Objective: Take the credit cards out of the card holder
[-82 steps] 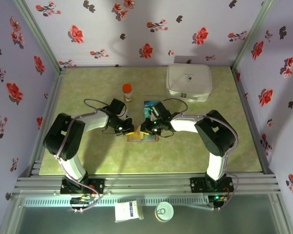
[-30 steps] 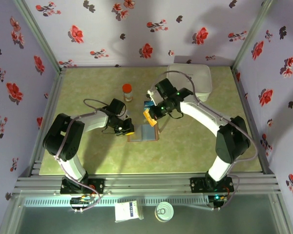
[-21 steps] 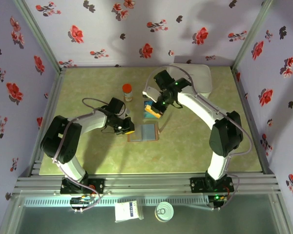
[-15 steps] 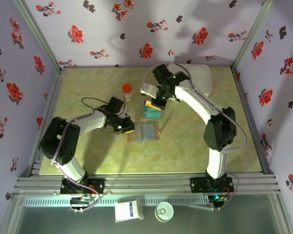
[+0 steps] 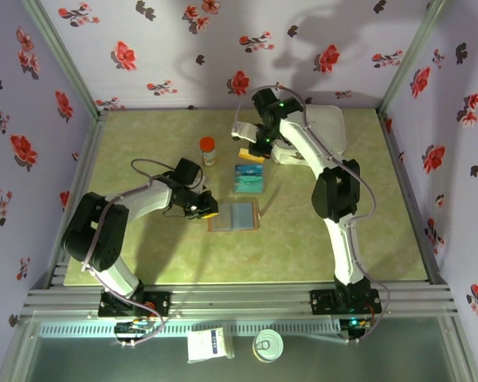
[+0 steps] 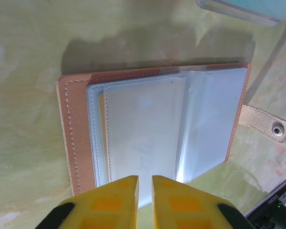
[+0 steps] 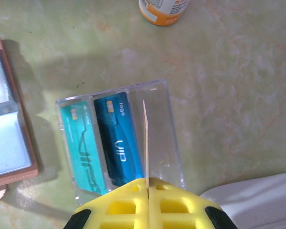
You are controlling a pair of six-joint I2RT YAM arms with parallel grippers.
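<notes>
While pinched edge-on, thin card (image 7: 144, 138), stitched holder (image 6: 74, 138)

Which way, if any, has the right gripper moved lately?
Yes: the right gripper, shut on a card, moved away from the card holder, past the clear tray, up beside the white case.

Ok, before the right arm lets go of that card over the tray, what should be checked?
1. Grip: the right gripper has its jaws shut on the held card: ok.
2. Aim: the held card lines up with the bare right part of the clear tray in the right wrist view: ok.
3. Landing spot: the teal card and blue card lie flat to its left: ok.
4. The card holder lies open and flat: ok.
5. Hold-down: the left gripper is at the holder's near edge, jaws narrowly apart; gripping it: cannot tell.
6. Holder emptied: cannot tell, pockets are frosted.
</notes>
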